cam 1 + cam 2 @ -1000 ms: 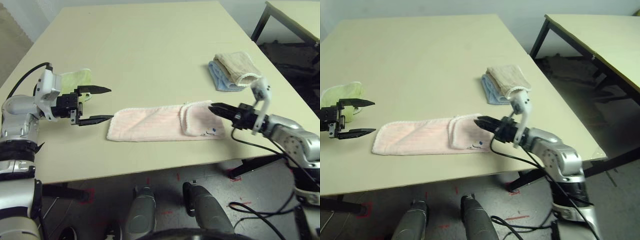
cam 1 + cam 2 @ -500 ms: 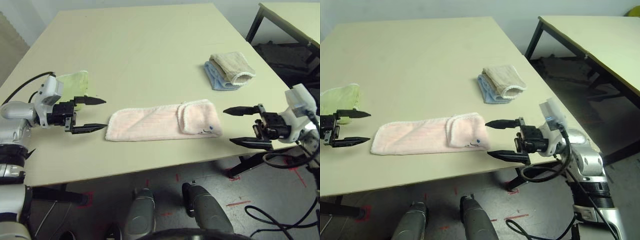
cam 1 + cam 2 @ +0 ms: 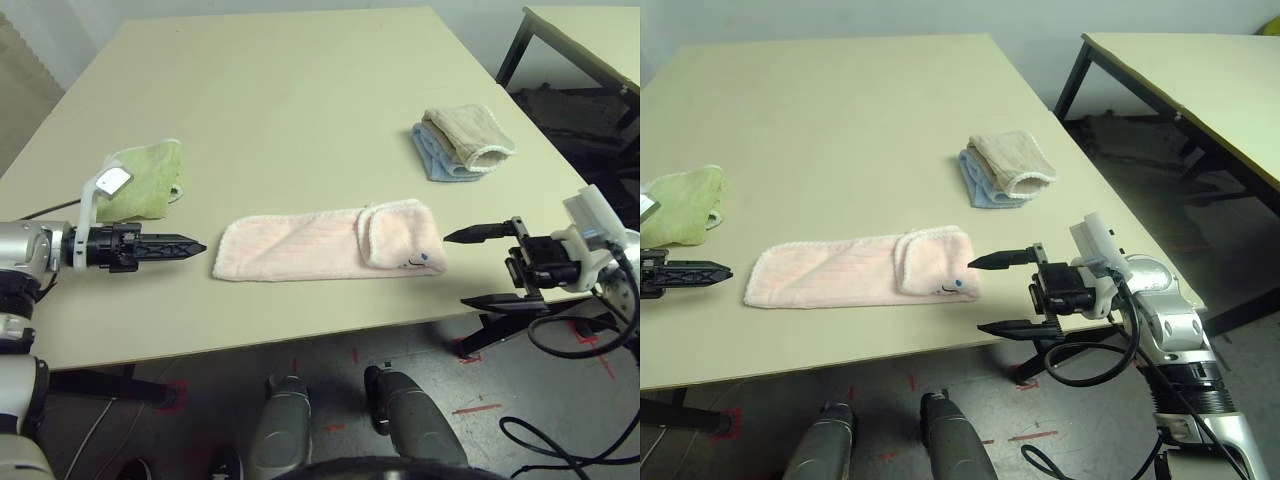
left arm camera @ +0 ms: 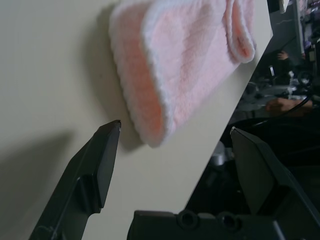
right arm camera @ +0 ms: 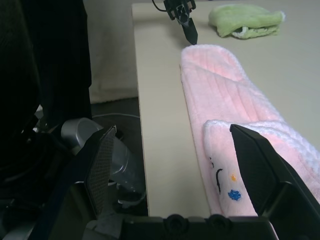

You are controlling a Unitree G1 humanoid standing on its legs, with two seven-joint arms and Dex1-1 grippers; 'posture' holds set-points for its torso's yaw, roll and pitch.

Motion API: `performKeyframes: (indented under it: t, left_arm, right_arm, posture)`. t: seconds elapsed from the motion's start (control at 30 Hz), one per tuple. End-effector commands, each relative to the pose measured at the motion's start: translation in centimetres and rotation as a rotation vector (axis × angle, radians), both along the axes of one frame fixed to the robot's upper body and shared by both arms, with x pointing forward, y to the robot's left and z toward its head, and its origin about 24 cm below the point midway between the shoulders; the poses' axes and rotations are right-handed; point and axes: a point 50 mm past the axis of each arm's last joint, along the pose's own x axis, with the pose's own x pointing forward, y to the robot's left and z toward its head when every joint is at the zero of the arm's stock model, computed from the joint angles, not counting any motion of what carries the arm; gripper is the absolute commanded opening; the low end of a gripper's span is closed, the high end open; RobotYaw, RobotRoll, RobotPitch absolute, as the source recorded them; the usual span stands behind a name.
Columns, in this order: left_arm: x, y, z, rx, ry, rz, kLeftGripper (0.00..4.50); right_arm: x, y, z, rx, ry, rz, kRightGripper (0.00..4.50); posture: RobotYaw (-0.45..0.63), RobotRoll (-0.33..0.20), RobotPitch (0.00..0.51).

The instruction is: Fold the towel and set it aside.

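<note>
Pale pink terry towel lies long-axis left-right, logo end right, between our left gripper and right gripper, both spread.

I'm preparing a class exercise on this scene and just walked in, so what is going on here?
A humanoid robot is folding a pink towel on a table. The towel lies as a long strip with one end flapped over. The left gripper and right gripper are both open, one at each end of the towel, holding nothing. A green cloth and folded cloths lie aside.
</note>
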Motion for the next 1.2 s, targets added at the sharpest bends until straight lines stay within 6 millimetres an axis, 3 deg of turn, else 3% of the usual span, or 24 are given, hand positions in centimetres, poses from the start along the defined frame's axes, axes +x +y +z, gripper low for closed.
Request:
performKeyframes:
  t: [0.03, 0.27, 0.73, 0.87, 1.1, 1.2]
  left_arm:
    - [0.1, 0.2, -1.0, 0.019, 0.062, 0.032, 4.50]
    - [1.1, 0.0, -1.9, 0.034, 0.067, 0.044, 4.50]
    - [3.6, -3.3, -3.7, 0.033, 0.042, -0.041, 4.50]
    - [4.1, -4.1, -3.8, 0.015, 0.041, -0.058, 3.56]
    - [3.9, -4.1, -3.8, -0.005, 0.068, -0.056, 1.21]
    - [3.4, -3.1, -3.4, 0.002, 0.073, -0.027, 0.20]
  right_arm:
    - [-0.5, 0.2, 0.1, -0.034, -0.020, 0.029, 4.49]
    - [-0.9, 1.1, 0.5, -0.032, -0.049, 0.063, 4.49]
    - [-0.9, 1.2, 0.5, -0.028, -0.031, 0.052, 4.49]
    - [-0.9, 1.2, 0.5, -0.029, -0.028, 0.048, 4.50]
    - [-0.9, 1.1, 0.4, -0.026, -0.022, 0.034, 4.50]
    - [-0.8, 1.0, 0.3, -0.017, -0.005, 0.014, 4.50]
  posture:
    - [-0.02, 0.000, 0.145]
    - [-0.03, 0.000, 0.147]
    - [-0.04, 0.000, 0.149]
    - [-0.04, 0.000, 0.150]
    - [-0.04, 0.000, 0.152]
    - [-0.04, 0.000, 0.152]
